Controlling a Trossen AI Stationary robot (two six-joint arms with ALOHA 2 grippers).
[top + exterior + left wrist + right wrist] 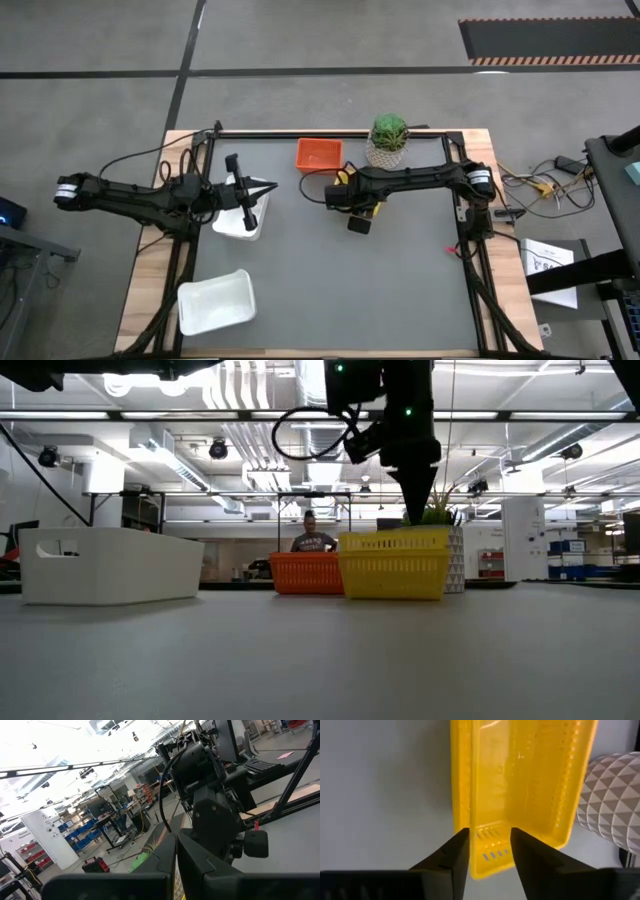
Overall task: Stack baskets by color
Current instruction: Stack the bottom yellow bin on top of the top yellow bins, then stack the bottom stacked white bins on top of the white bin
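Observation:
A stack of yellow baskets (393, 565) stands on the table in front of the potted plant (388, 140), and my right arm hides most of it in the high view. My right gripper (489, 852) points down at the stack's top basket (520, 775), open, one finger on each side of its long side wall. An orange basket (318, 155) sits to the stack's left, near the far edge. My left gripper (268, 187) hovers shut and holds nothing, above a white basket (245, 222). A second white basket (215, 300) lies at the near left. My right gripper comes from above, and its fingers (455, 857) stand astride the top yellow basket's long side wall. I cannot tell whether they touch the wall. The basket rests level on the one below it.
The plant's patterned pot (612, 800) stands close beside the yellow stack. A person (310, 540) is in the room beyond the far edge. Bare grey table (340, 290) spreads over the middle and the near right.

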